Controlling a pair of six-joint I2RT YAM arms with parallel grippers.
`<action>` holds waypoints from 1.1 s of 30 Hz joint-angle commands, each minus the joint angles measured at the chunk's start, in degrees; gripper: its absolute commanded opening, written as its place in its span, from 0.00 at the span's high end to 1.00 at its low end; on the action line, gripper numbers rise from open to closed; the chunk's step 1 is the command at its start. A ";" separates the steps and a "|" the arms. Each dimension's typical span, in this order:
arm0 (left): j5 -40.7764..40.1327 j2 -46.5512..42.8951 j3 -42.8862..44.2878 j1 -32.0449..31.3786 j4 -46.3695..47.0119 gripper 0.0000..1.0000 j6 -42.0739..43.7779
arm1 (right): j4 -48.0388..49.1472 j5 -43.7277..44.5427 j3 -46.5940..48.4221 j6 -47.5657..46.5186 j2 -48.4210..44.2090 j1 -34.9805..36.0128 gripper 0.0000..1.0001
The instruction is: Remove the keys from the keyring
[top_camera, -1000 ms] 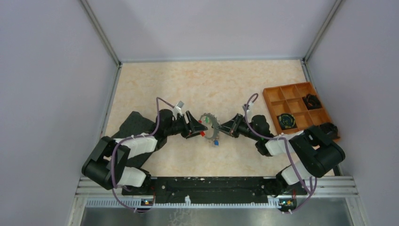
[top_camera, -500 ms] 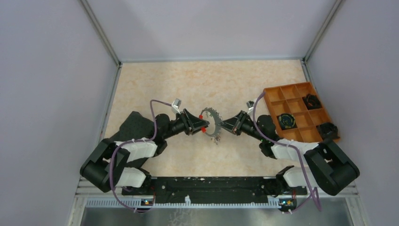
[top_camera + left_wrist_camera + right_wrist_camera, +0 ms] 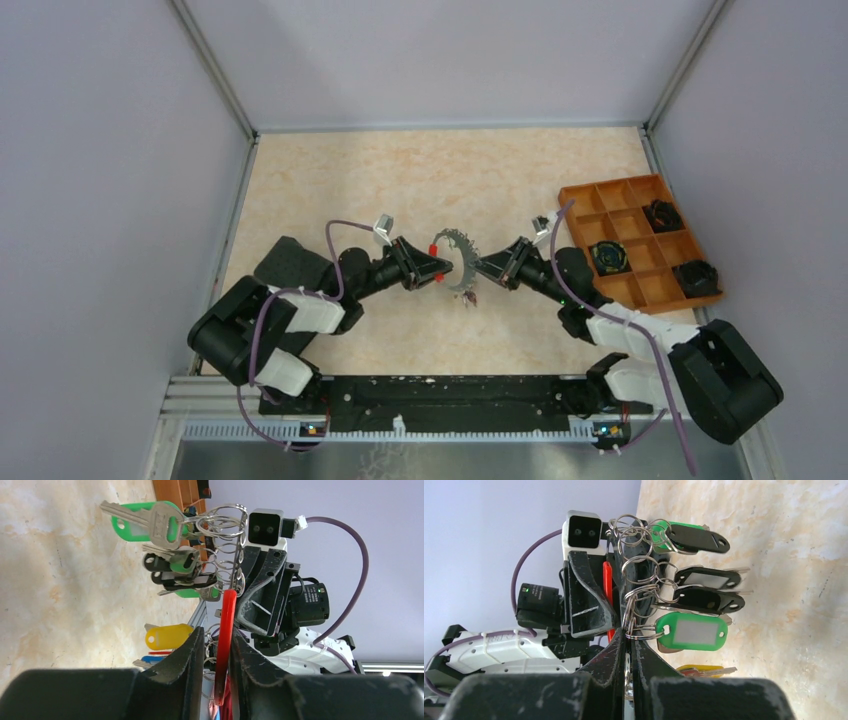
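The keyring [image 3: 453, 262], a thin grey ring with a red sleeve [image 3: 434, 249], hangs above the table centre between both grippers. Several keys [image 3: 467, 293] dangle from it on small split rings. My left gripper [image 3: 437, 268] is part open around the red sleeve [image 3: 226, 630]; the sleeve lies against one finger, with small rings beside the other. In the left wrist view a green key [image 3: 145, 522], black keys [image 3: 172, 570] and a yellow tag [image 3: 167, 636] hang left of the ring. My right gripper [image 3: 479, 267] is shut on the ring's bare wire [image 3: 629, 630], with a green tag [image 3: 694, 631] and black tags [image 3: 706, 577] alongside.
An orange compartment tray [image 3: 578, 196] stands at the right edge, holding black coiled objects [image 3: 607, 257] in three cells. Grey walls close the left, back and right. The metal rail [image 3: 440, 390] with the arm bases runs along the near edge.
My right gripper has carried the keyring slightly right and away from the bases, and the ring has turned. The right arm's elbow has swung out right and nearer the rail.
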 commanded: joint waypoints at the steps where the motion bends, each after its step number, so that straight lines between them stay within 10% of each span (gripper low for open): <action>1: -0.24 -1.00 0.52 -0.63 9.34 0.69 -0.17 | 0.75 0.82 0.73 -2.13 -3.93 0.11 1.00; 15: 0.19 -5.00 2.40 -0.96 3.26 0.60 3.52 | -0.44 0.26 2.15 -3.00 -4.57 1.21 1.00; 23: 1.41 -5.90 2.77 -1.19 2.62 0.97 3.23 | -1.60 0.24 3.05 -4.51 -4.89 1.83 1.00; 33: 1.95 -15.00 6.48 -1.03 -18.31 1.00 4.37 | -19.40 7.96 6.12 -21.22 -15.88 1.85 0.02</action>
